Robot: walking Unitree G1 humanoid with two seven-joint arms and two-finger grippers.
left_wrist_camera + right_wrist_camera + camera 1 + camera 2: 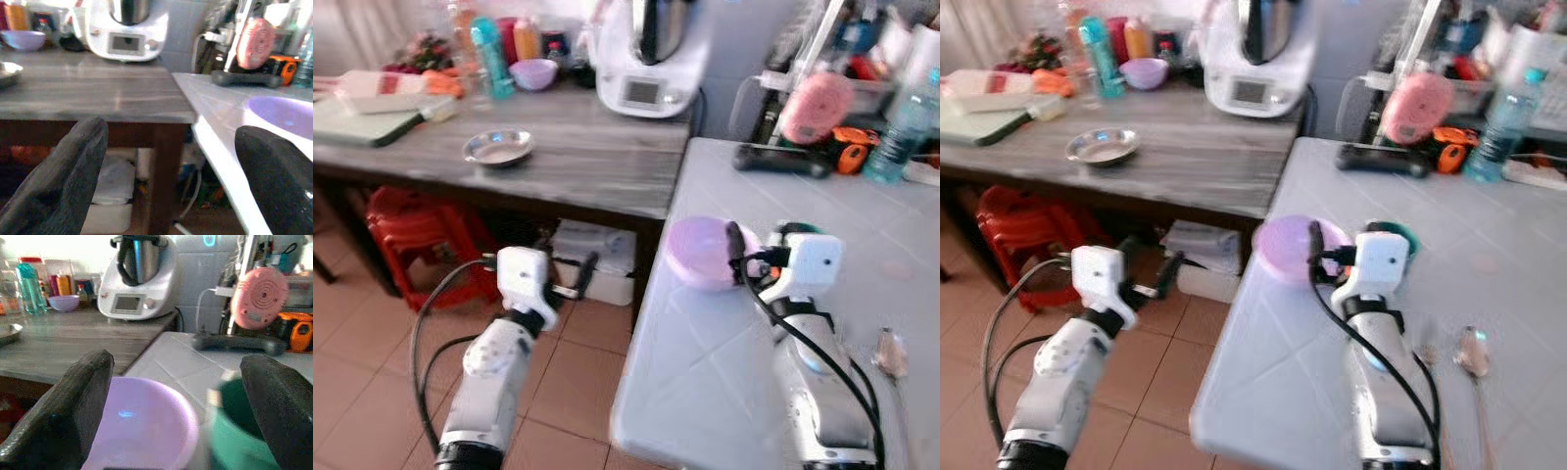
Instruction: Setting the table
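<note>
A lilac bowl (697,253) stands near the left edge of the pale table (724,392), with a green cup (1393,235) just behind it to the right. My right gripper (759,245) is over the table right at them, open. In the right wrist view the lilac bowl (142,421) and the green cup (234,431) both lie between the wide-spread fingers (63,416). My left gripper (548,266) hangs open over the tiled floor, left of the table and in front of the wooden counter (587,157). A spoon (1472,352) lies on the table to the right.
On the counter are a metal dish (497,147), a second lilac bowl (533,73), bottles and a white kitchen machine (651,59). Red stools (411,235) and a white box (597,259) sit under it. A water bottle (901,127) and a black tool (781,160) stand at the table's back.
</note>
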